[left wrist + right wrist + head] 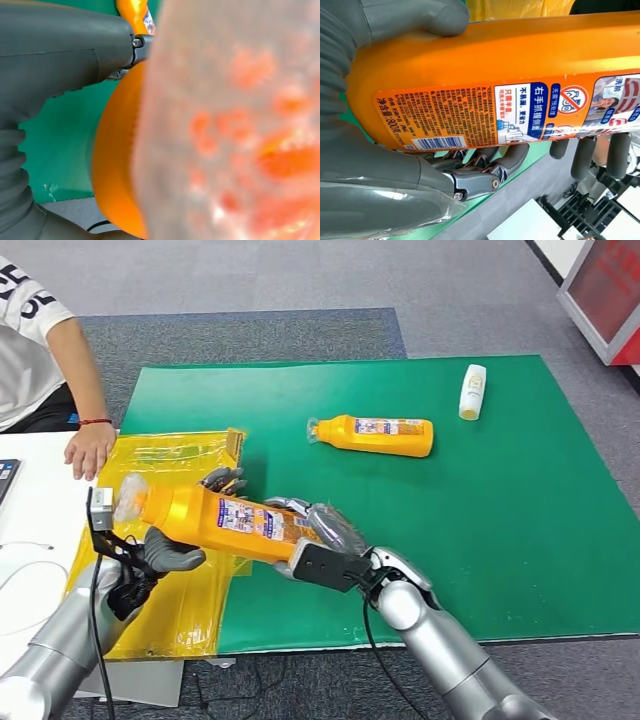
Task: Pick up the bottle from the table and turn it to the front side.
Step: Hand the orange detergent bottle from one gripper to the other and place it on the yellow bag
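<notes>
You had 1 orange bottle (226, 520) aloft over the tabletop's (528, 540) near-left corner, right robot hand (321, 540) gripping its base, left robot hand (155, 558) open around its neck. Barcode side showed; regripping could drop it.

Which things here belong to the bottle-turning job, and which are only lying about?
Job: orange plastic bottle with printed label, held off the table by right hand.
Lying about: second orange bottle, small white bottle, yellow plastic bag, green mat.
</notes>
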Controlling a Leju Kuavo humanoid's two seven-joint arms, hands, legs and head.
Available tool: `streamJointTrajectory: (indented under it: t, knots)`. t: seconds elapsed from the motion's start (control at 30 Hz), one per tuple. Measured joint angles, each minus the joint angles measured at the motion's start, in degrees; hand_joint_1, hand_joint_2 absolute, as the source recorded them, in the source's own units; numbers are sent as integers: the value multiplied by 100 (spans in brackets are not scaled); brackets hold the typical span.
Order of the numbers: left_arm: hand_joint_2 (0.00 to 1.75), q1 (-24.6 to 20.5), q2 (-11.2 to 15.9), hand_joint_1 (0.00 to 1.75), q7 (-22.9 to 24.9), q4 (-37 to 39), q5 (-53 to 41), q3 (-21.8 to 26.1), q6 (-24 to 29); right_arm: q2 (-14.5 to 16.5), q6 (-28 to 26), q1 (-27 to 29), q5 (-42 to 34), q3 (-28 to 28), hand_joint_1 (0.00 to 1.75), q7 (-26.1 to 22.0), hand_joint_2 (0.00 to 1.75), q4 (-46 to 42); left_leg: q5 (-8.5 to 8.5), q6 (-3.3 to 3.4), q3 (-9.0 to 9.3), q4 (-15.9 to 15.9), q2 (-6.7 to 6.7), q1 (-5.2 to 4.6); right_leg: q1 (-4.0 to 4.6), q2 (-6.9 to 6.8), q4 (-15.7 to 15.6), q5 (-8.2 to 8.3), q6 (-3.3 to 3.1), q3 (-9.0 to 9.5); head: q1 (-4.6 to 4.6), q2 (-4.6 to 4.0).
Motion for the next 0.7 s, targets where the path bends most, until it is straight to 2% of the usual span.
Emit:
streamJointTrajectory:
  t: [0.57,0.63,0.67,0.7]
  knots:
    - [175,-122,-108,0,-62,-4,31,-22,-56,38,234,-57,1,105,175,51,175,135,1,0,0,0,0,0,0,0,0,0,0,0,0,0]
    - [175,-139,-122,13,-67,-4,31,-34,-74,45,260,-102,8,139,175,72,175,179,1,0,0,0,0,0,0,0,0,0,0,0,1,0]
    - [175,-147,-127,48,-70,-4,31,-41,-78,52,270,-123,14,155,175,86,175,203,1,1,0,0,0,0,0,0,0,0,0,1,0,0]
    - [175,-154,-131,91,-74,-4,31,-48,-79,61,278,-142,21,169,175,101,175,226,1,1,0,0,0,0,0,0,0,1,0,1,0,0]
